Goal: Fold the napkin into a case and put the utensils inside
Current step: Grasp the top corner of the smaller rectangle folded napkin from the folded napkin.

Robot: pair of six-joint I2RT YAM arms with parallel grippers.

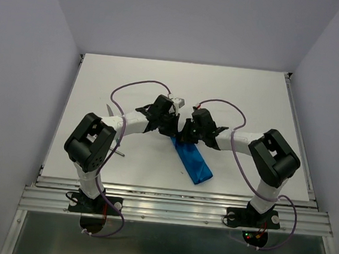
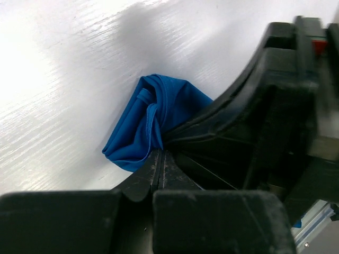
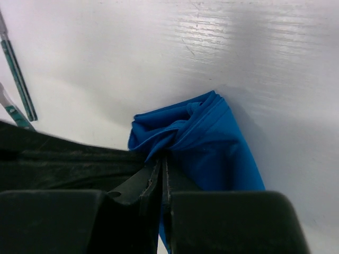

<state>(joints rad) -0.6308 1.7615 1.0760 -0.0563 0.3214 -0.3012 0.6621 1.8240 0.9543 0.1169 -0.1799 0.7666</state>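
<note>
Napkin (image 1: pixel 193 163) in left pincer (image 2: pixel 161 154), right pincer (image 3: pixel 162 160)

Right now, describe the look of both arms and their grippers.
The left arm and right arm have white links, black joint housings and black bases. A thin purple cable loops along each. The left gripper and right gripper are matte black. Red and green lights glow at the right base.
</note>
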